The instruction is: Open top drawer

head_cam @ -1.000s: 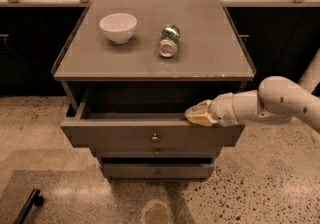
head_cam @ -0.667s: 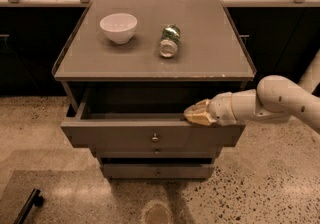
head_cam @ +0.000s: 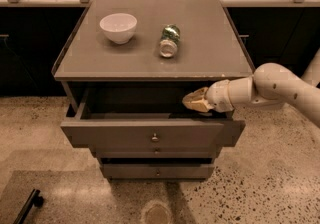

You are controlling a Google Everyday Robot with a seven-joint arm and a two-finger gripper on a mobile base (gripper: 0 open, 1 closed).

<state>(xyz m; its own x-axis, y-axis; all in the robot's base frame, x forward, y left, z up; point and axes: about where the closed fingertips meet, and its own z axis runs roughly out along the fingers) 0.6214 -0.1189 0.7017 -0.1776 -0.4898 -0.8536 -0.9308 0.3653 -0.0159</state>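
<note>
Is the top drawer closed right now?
No, the top drawer stands pulled out with its inside showing, and the tool sits above its right part.

Lighting: dim, warm brown cast throughout. Source: overhead, judging by the soft sheen on the counter [head_cam: 210, 53] and the bright white bowl [head_cam: 118, 27]. Shadow: deep inside the open top drawer [head_cam: 115, 135], where the pale gripper [head_cam: 196, 102] sits at the right, catching light. Glare: faint patch on the speckled floor [head_cam: 155, 213] — background near black
</note>
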